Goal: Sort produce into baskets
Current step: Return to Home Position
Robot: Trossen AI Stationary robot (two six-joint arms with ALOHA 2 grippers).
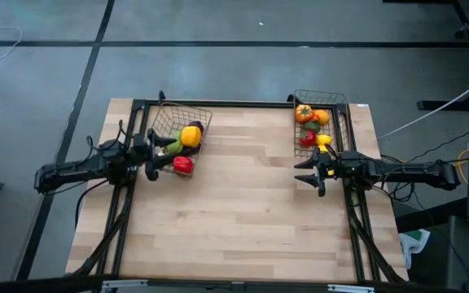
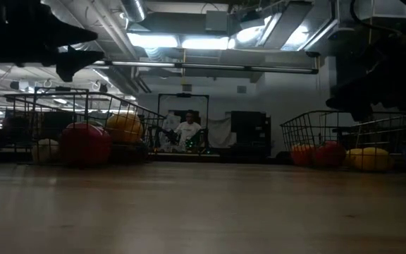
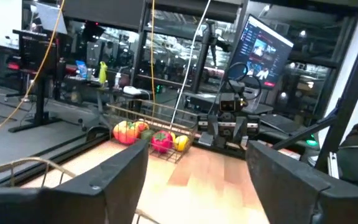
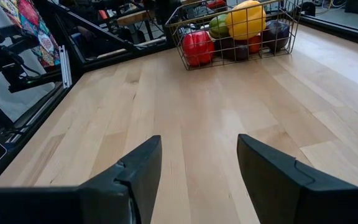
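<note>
Left gripper (image 1: 157,156) and right gripper (image 1: 304,172) both hang wide apart and empty: the sorting looks done.
Your left gripper sits left of centre in the overhead frame, just beside the left basket (image 1: 181,110), which holds a yellow pepper (image 1: 191,136), a red piece (image 1: 183,165) and some green and dark ones. Your right gripper, right of centre, sits just below the right basket (image 1: 320,96), which holds orange, red and yellow produce. You have no piece lying loose on the table (image 1: 243,212), so I judge that only parking the arms is left.
</note>
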